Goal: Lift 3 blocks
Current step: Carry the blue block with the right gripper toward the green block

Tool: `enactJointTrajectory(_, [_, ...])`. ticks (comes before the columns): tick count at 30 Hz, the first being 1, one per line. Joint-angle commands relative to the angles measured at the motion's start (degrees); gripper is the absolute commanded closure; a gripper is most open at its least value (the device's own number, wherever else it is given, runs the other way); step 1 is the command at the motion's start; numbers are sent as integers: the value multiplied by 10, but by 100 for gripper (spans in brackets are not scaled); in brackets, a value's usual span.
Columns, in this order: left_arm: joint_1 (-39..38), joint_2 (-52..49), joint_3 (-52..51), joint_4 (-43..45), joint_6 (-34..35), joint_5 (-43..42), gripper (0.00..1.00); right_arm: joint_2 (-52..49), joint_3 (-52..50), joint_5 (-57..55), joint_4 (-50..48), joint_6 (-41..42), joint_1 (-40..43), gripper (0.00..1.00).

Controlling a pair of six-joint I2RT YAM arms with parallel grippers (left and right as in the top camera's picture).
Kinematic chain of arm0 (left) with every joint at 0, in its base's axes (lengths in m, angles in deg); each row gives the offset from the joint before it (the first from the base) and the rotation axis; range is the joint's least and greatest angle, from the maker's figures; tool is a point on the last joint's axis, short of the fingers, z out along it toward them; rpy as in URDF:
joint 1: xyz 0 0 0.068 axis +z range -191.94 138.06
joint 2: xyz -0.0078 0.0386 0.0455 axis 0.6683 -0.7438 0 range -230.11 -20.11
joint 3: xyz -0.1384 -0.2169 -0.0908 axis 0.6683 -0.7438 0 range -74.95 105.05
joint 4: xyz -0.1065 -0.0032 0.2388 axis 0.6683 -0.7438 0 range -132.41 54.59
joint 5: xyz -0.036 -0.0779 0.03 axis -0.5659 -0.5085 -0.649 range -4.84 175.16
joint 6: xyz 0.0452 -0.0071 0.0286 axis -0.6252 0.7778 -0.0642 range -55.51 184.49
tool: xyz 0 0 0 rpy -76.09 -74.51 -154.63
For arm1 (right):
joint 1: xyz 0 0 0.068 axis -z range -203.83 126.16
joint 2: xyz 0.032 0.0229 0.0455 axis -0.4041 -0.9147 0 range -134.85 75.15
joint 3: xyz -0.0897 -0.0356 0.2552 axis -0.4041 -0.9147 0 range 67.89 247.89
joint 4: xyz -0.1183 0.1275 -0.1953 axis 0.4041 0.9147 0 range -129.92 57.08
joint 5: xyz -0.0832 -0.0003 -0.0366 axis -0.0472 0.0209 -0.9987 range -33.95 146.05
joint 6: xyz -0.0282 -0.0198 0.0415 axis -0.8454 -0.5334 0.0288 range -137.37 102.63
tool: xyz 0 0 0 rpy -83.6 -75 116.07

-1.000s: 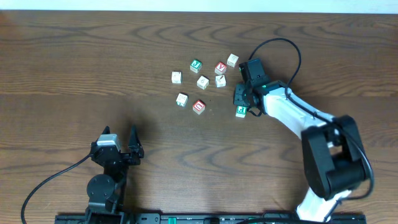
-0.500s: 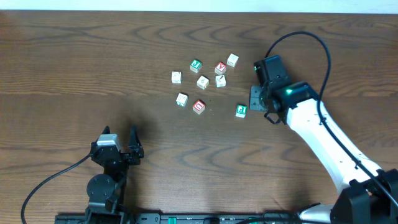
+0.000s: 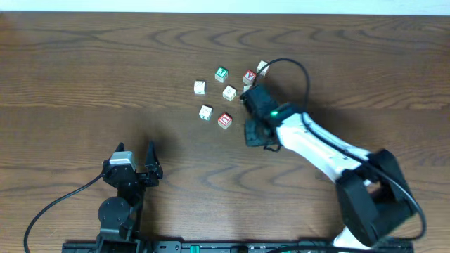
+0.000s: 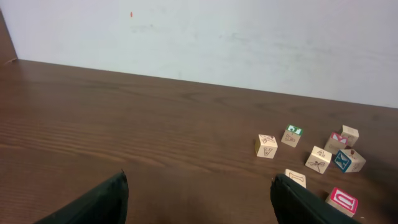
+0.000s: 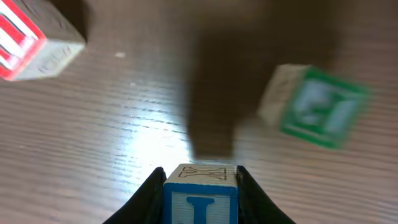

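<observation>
One of 3 blocks in hand: right gripper [image 5: 200, 177] clamps blue-faced block [image 5: 200, 205], seemingly off table [image 3: 70, 70]. Green-faced block [image 5: 314, 106], red-faced block [image 3: 225, 120] lie nr. Left gripper [image 3: 135, 156] gaping, idle. Next: prob. release, centre over another.

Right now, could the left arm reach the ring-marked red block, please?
Probably yes: the left tool is open, bare table leads to the red block, though the right arm hovers close by.
</observation>
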Motion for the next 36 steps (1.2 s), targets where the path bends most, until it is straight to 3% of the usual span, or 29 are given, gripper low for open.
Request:
enactJointTrajectory(1, [2, 3, -7, -27, 5, 7, 26, -38, -5, 7, -12, 21, -13, 98])
enactJointTrajectory(6, [2, 3, -7, -27, 5, 7, 26, -50, -5, 8, -22, 24, -15, 96])
enactJointTrajectory(9, [2, 3, -7, -27, 5, 7, 26, -49, -5, 13, -29, 25, -15, 72])
enactJointTrajectory(14, [2, 3, -7, -27, 5, 7, 26, -49, -3, 21, -31, 25, -14, 59])
enactJointTrajectory(26, [2, 3, -7, -27, 5, 7, 26, -27, 37, 24, -10, -2, -9, 49])
enactJointTrajectory(31, [2, 3, -7, -27, 5, 7, 26, 6, 84, 24, 7, -32, -6, 38])
enactJointTrajectory(32, [2, 3, -7, -27, 5, 7, 26, 11, 92, 22, 9, -35, -5, 39])
enactJointTrajectory(33, [2, 3, -7, -27, 5, 7, 26, 16, 99, 15, 11, -37, -2, 47])
enactJointTrajectory(36, [2, 3, -7, -27, 5, 7, 26, 17, 105, -19, -2, -37, 17, 79])
